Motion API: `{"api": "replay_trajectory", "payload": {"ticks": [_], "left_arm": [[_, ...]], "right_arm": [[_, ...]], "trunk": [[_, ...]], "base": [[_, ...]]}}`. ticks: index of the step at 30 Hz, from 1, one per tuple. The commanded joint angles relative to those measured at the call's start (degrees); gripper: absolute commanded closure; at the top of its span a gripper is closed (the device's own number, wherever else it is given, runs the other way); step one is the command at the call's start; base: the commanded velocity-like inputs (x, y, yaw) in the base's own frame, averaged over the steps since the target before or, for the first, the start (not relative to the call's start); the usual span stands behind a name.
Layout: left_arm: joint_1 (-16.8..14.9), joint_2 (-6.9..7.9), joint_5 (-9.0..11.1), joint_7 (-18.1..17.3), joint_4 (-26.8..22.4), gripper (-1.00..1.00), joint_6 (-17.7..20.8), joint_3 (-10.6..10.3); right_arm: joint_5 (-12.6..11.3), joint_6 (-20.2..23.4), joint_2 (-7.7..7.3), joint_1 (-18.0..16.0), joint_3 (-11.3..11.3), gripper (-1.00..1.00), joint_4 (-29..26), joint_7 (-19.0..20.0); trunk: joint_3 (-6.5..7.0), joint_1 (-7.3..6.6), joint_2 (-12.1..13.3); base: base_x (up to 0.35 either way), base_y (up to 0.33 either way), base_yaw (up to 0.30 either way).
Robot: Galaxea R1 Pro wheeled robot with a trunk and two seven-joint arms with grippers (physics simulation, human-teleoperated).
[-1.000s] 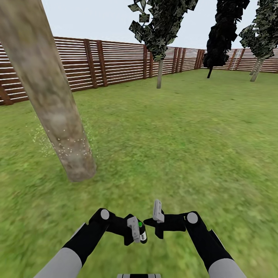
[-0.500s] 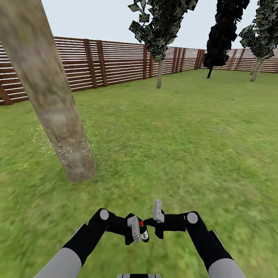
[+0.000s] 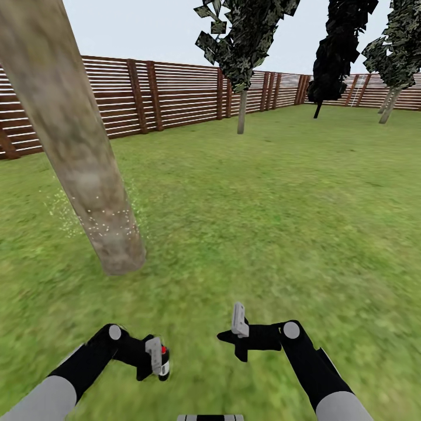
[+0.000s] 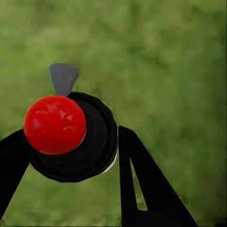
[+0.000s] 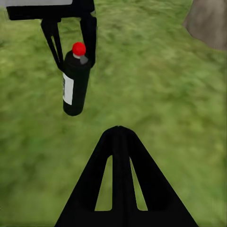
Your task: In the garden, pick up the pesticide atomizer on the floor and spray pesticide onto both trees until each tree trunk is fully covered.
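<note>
Green lawn (image 3: 280, 222) runs to a slatted wooden fence (image 3: 175, 93). The thick pale tree trunk (image 3: 76, 152), speckled near its base, stands apart from the left claw (image 3: 158, 359), which clamps the red-capped atomizer (image 5: 74, 82). The right claw (image 3: 237, 327) is pinched together, holding nothing.

We are in a garden: a wide green lawn (image 3: 263, 204) runs out to a brown slatted wooden fence (image 3: 175, 96) under a pale sky. A thick, mottled grey-brown tree trunk (image 3: 76, 152) rises nearby, and leafy trees (image 3: 245, 35) stand along the fence.
</note>
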Motion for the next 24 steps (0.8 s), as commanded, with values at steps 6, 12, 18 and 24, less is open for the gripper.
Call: {"api": "replay_trajectory", "payload": {"ticks": [6,12,18,24], "left_arm": [[0.46,5.81,0.26,0.08,-0.03,1.00,-0.05,1.46],[0.69,8.06,0.26,1.22,0.02,1.00,0.21,4.06],[0.81,7.18,2.27,12.98,2.94,1.00,0.12,18.42],[1.06,6.19,17.73,35.27,14.56,1.00,-9.20,29.44]], "right_arm": [[0.05,0.00,-0.03,0.00,0.00,-1.00,0.16,0.01],[0.21,-0.09,-0.06,0.00,-0.32,-1.00,0.42,-0.48],[-0.14,-0.30,-0.10,0.15,-0.53,-1.00,12.34,-30.68],[-5.57,-19.27,0.35,0.43,-0.61,-1.00,43.60,-85.03]], "trunk": [[0.00,0.00,0.00],[0.00,0.00,0.00],[0.00,0.00,0.00],[0.00,0.00,0.00]], "base": [[0.000,0.000,0.000],[0.000,0.000,0.000],[0.000,0.000,0.000],[0.000,0.000,0.000]]}}
